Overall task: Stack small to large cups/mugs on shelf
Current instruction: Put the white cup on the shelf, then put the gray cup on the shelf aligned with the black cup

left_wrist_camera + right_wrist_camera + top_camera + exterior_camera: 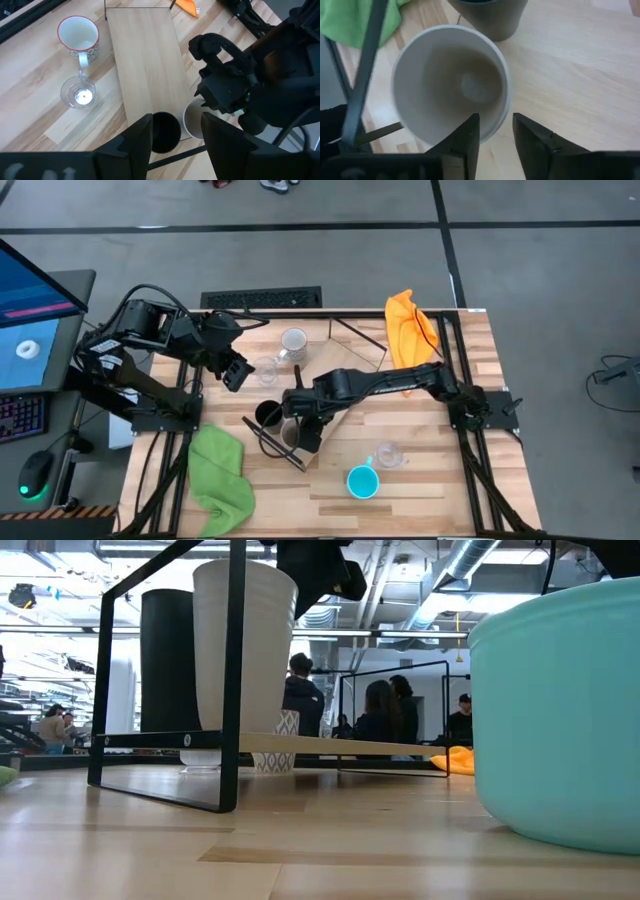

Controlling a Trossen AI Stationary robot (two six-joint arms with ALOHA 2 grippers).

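Note:
The beige-grey cup [450,85] and the black cup [166,132] stand upright side by side at one end of the light-wood shelf [145,65]. My right gripper [496,137] hovers open over the beige-grey cup [290,432], one finger above its inside and the other outside its rim. My left gripper [175,145] is open and waits above the table's left side [235,370]. On the tabletop stand the white mug [293,340], a clear glass [268,370], a second clear glass [388,455] and the blue mug [362,480]. My right gripper has its fingers [467,132] on either side of the beige-grey cup's rim [502,107], coming from above and pointing down. Whether either finger touches the wall, I cannot tell. The cup stands upright on the shelf.
A green cloth [220,470] lies at the table's near left and an orange cloth [405,325] at its far right. The shelf's dark metal frame [235,670] rises beside the cups. A thin wire frame [360,345] stands near the far edge. People are in the room beyond.

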